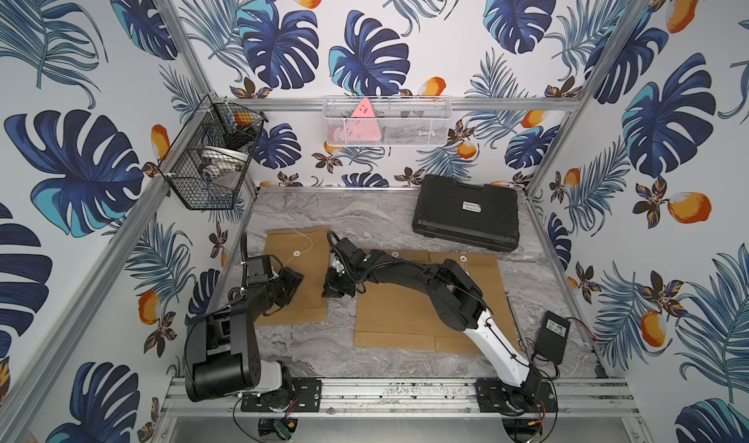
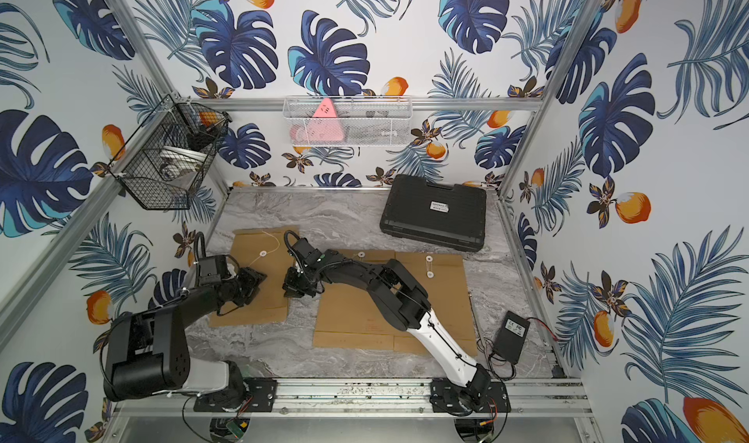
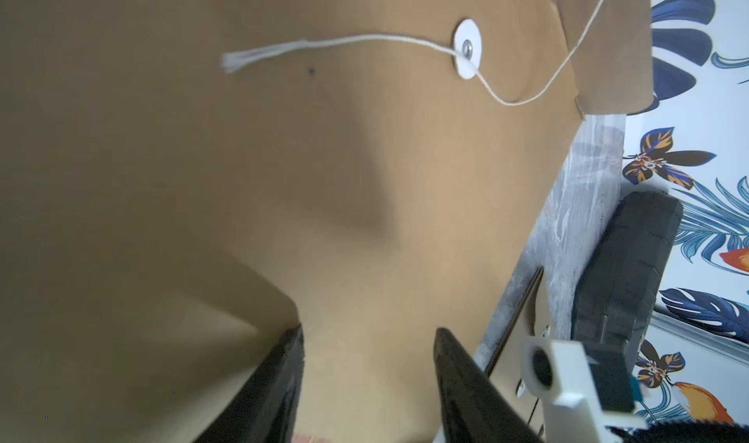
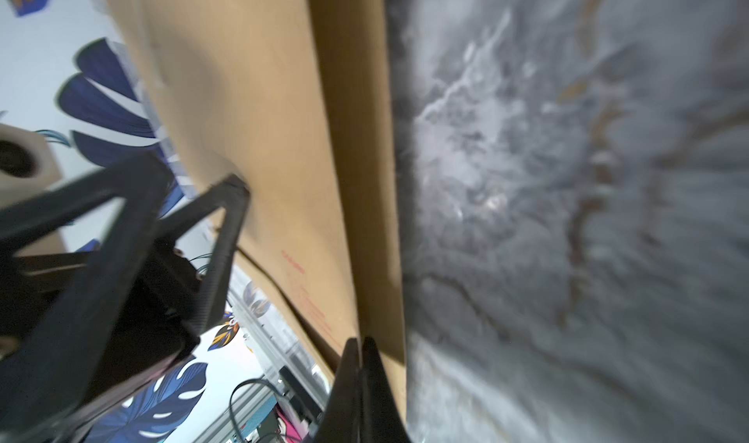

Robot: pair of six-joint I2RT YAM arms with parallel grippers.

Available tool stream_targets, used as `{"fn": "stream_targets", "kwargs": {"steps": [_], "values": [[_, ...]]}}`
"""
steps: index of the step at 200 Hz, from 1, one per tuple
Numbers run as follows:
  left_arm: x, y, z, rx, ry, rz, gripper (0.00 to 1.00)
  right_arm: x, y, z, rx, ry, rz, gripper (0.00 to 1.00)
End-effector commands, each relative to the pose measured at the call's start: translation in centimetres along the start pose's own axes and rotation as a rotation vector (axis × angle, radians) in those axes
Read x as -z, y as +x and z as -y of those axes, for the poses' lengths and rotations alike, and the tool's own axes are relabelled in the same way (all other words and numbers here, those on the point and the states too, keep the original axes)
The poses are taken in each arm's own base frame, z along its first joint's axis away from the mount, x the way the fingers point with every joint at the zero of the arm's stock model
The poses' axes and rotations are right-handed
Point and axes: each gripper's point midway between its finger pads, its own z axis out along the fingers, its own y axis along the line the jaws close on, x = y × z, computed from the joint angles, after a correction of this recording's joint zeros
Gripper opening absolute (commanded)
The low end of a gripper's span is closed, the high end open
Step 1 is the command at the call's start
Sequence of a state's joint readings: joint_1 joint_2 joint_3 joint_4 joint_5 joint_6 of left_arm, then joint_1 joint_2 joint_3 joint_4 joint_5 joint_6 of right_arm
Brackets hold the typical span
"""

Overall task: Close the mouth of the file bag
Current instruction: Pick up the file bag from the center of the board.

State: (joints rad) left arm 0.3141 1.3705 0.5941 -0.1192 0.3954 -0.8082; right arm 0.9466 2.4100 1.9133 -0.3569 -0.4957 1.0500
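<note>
- The file bag [image 1: 283, 250] lay at the 9 o'clock side of the tabletop [image 1: 364, 218], mouth open, string [image 3: 364, 38] loose.
- The left end effector [image 3: 369, 333] hovered over it half open, empty; the right end effector [image 4: 360, 345] was shut at its 3 o'clock edge.
- Likely risks: the frayed string slipping free, or the bag sliding when tugged.
- The adapter [image 1: 553, 333] read "CE FC"; the label on the black case [image 1: 466, 226] was illegible.
</note>
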Motion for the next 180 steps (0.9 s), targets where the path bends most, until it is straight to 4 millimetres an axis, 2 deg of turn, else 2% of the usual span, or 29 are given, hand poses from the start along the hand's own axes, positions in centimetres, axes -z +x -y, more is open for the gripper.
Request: {"fn": "stream_targets", "kwargs": {"steps": [1,18,41,55,57,74,101,120,140,180], "values": [[2.2,0.1,1.3,-0.069,-0.026,-0.035,0.58,3.2,0.1,-2.1,0.023,-0.08,-0.014,0.0],[3.9,-0.7,3.8,-0.135,0.004,-0.022,0.59,6.1,0.4,-2.7,0.013,-0.142,-0.049,0.0],[4.6,0.4,8.0,-0.272,0.074,-0.081,0.59,10.7,0.8,-2.3,0.006,-0.185,-0.053,0.0],[5.0,0.8,9.1,-0.324,0.077,-0.102,0.6,13.0,1.1,-1.4,-0.005,-0.202,-0.071,0.0],[5.1,0.8,9.2,-0.325,0.076,-0.102,0.6,13.9,1.3,-1.9,0.003,-0.215,-0.068,0.0],[5.3,1.3,8.9,-0.33,0.068,-0.122,0.61,16.8,1.7,-1.3,-0.011,-0.246,-0.078,0.0],[3.9,3.2,6.3,-0.264,0.05,-0.182,0.62,20.2,1.6,-0.9,-0.058,-0.337,-0.079,0.0],[2.3,5.6,5.3,-0.163,0.11,-0.284,0.62,20.9,1.5,-0.6,-0.092,-0.382,-0.095,0.0],[1.4,7.1,4.8,-0.084,0.165,-0.342,0.62,20.9,1.3,-0.2,-0.111,-0.401,-0.109,0.0],[0.8,7.6,4.3,-0.084,0.165,-0.369,0.6,22.0,0.5,-0.3,-0.139,-0.464,-0.121,0.0]]}}
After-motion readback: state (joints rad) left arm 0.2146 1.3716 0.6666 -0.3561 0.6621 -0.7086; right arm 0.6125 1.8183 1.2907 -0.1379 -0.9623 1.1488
